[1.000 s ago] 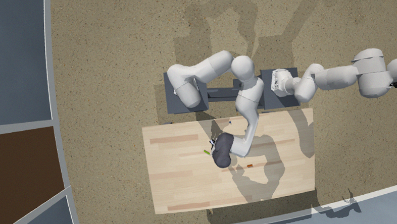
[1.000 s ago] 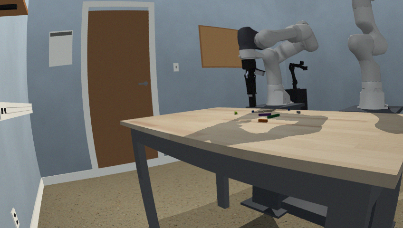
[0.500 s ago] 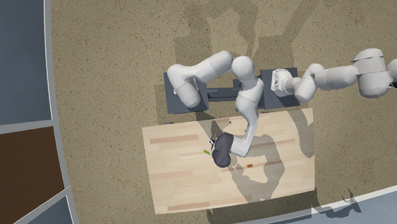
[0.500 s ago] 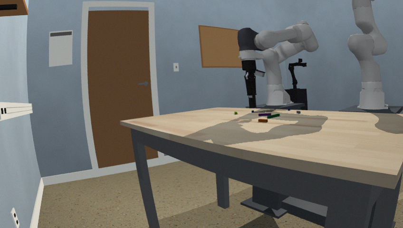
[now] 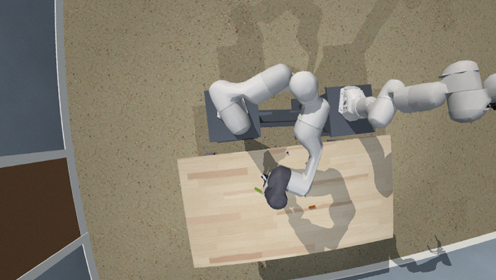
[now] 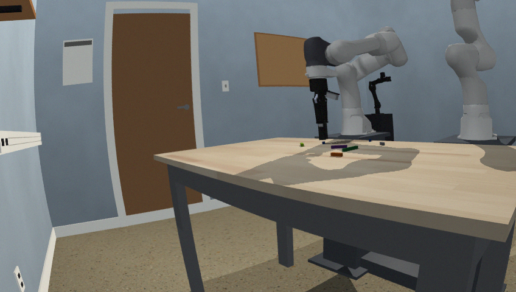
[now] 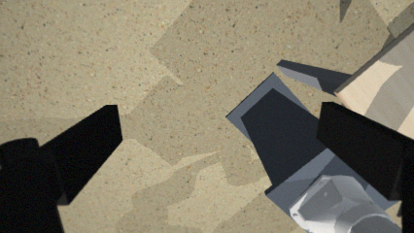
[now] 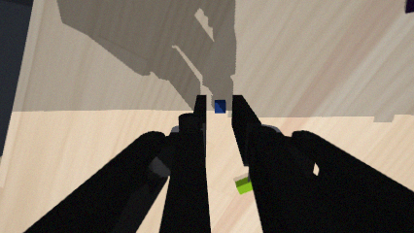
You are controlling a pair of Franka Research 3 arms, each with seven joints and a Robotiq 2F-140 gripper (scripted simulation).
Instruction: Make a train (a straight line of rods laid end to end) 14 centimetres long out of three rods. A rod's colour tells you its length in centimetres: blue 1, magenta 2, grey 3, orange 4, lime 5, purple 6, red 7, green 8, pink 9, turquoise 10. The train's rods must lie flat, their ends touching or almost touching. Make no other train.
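My right gripper [image 6: 322, 138] [image 8: 219, 110] points down just above the table, its fingers a narrow gap apart and holding nothing. A small blue rod [image 6: 323, 142] [image 8: 220, 107] lies below, in line with that gap. A lime rod [image 5: 258, 190] [image 6: 301, 144] [image 8: 244, 186] lies close by. A purple rod [image 6: 339, 146] [image 8: 409, 6], a green rod [image 6: 350, 148] and an orange rod [image 5: 312, 206] [image 6: 336, 154] lie apart from one another. A second blue rod [image 5: 287, 152] [image 6: 369, 140] and a grey rod [image 6: 381, 143] lie toward the arms' side. My left gripper [image 7: 219, 121] is wide open, empty, away from the table.
The wooden table [image 5: 217, 233] [image 6: 452, 202] carries the rods. The right arm [image 5: 306, 177] reaches across it and hides part of the top in the top view. The left arm [image 5: 418, 96] extends away over the floor beside the table.
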